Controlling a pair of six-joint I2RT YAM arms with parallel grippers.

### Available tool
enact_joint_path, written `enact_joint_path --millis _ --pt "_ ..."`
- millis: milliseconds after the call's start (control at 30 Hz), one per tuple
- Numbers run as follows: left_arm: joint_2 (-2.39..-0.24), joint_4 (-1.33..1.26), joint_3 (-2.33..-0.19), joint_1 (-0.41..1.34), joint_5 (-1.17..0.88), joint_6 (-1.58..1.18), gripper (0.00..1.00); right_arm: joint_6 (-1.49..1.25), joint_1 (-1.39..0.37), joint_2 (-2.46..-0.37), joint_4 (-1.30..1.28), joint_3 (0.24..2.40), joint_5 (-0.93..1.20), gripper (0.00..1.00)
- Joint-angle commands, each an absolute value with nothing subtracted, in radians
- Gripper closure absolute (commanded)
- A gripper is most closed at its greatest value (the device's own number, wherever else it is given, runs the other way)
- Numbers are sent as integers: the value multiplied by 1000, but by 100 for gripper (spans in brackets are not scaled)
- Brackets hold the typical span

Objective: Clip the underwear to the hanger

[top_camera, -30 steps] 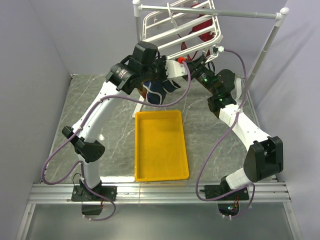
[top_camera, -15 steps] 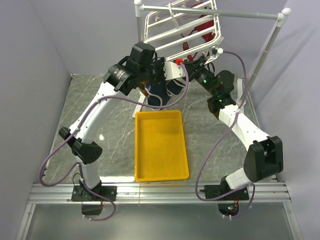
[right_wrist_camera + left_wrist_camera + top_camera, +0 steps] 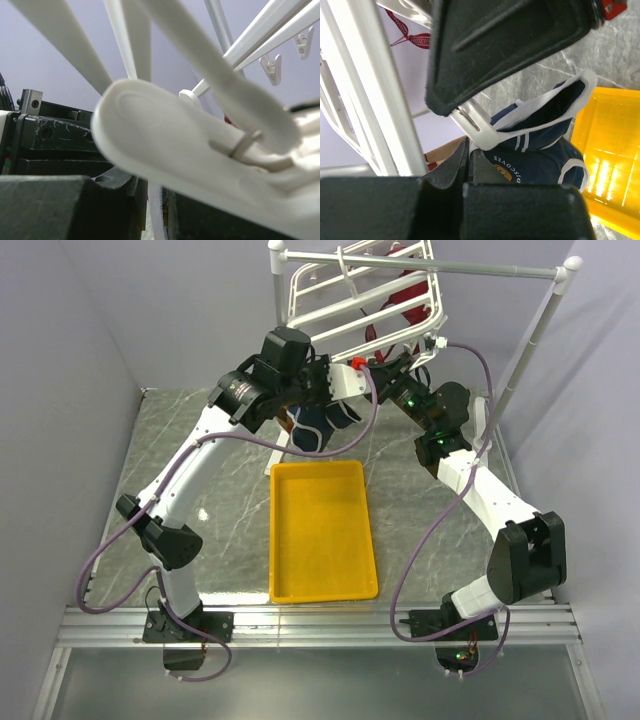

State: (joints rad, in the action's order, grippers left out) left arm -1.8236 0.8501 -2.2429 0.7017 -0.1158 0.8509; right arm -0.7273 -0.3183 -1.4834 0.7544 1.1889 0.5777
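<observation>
The navy underwear (image 3: 312, 430) hangs below the white hanger (image 3: 350, 300), over the far end of the yellow tray. My left gripper (image 3: 325, 405) is shut on its white waistband; in the left wrist view the gripper (image 3: 468, 150) pinches the band beside the navy cloth (image 3: 540, 165). A white clip (image 3: 482, 131) touches the waistband right above my fingers. My right gripper (image 3: 385, 370) is at the hanger's near edge. In the right wrist view it (image 3: 157, 185) is shut on a thin white strip beneath the clip (image 3: 190, 145), under the hanger's bars (image 3: 65, 40).
A yellow tray (image 3: 275, 540) lies mid-table between the arms. A dark red garment (image 3: 405, 295) hangs on the hanger. The white pole stand (image 3: 450, 267) crosses above, with a leg (image 3: 520, 360) on the right. A brown cloth (image 3: 445, 150) shows behind the underwear.
The left arm has barely moved and its gripper still holds the underwear below the hanger. The hanger's near edge has stayed about where it was. Both grippers stay shut.
</observation>
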Motion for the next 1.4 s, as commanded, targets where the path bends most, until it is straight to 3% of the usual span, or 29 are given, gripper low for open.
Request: enact_joint_path --millis 0,500,833,1167,1367 --pt "-1822 805 -2310 712 -129 821 100 -641 -325 -1485 769 1193 634 100" --pt "-1807 788 -2336 710 -189 767 100 -525 -334 -1483 704 1196 609 100" --pt "-1789 778 -2195 716 -107 834 100 -701 -322 -1491 799 1213 629 100" --pt "-1907 910 -2414 716 -84 766 100 -603 -324 -1489 804 1204 673 100" --pt "-1895 897 -2387 735 -77 735 100 -534 -327 -1489 759 1207 624 100"
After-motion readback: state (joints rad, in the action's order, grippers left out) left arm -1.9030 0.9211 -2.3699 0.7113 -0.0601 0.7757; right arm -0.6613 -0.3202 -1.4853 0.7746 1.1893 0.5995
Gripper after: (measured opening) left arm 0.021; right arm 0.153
